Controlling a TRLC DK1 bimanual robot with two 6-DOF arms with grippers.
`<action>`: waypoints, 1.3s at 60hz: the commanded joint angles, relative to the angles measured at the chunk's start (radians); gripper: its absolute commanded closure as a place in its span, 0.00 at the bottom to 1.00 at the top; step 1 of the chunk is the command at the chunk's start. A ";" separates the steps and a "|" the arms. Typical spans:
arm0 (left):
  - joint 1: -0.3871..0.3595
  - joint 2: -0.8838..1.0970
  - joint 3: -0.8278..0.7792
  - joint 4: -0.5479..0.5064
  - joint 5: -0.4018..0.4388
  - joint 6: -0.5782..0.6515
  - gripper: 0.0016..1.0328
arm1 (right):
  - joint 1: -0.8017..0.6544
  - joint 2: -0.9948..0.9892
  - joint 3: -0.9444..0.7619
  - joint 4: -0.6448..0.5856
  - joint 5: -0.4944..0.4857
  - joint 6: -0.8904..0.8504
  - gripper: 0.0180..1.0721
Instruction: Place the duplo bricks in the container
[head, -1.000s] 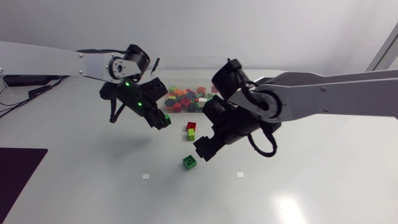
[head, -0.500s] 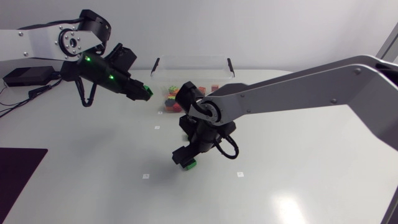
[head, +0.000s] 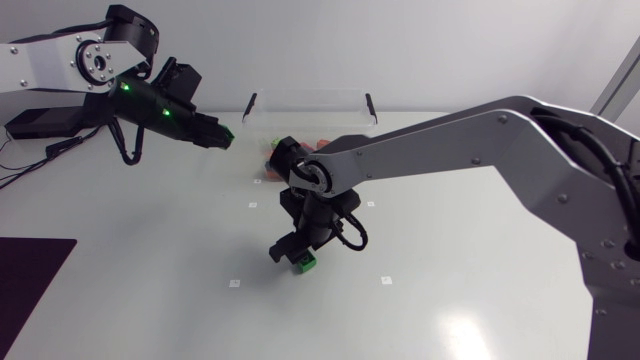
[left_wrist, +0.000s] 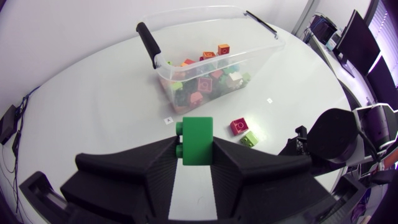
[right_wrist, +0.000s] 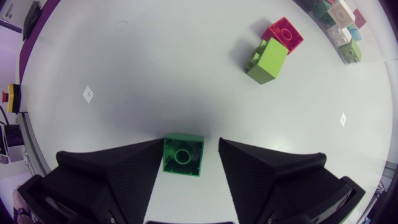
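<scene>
My left gripper hangs above the table, left of the clear container, and is shut on a green brick. The container holds several coloured bricks. Down at the table's middle, my right gripper straddles a second green brick. That brick lies against one finger, with a gap to the other, so the right gripper is open. A red brick and a lime brick sit together on the table ahead of it, towards the container.
The right arm's links hide the container's front and the red and lime bricks in the head view. Small white markers dot the tabletop. A dark mat lies at the table's left edge.
The right arm has dropped to the table and set its fingers around the loose green brick, narrowing them. The left arm has lifted its green brick up and to the left.
</scene>
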 joint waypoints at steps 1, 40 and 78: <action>0.004 -0.020 0.042 0.017 0.006 -0.043 0.72 | 0.005 0.036 0.018 -0.015 0.008 0.029 0.55; -0.076 0.256 0.342 0.123 -0.027 -0.152 0.71 | -0.054 -0.093 -0.017 -0.036 0.008 0.009 0.78; -0.140 0.423 0.503 0.156 -0.073 -0.099 0.05 | -0.264 -0.154 0.337 -0.184 -0.003 -0.048 0.78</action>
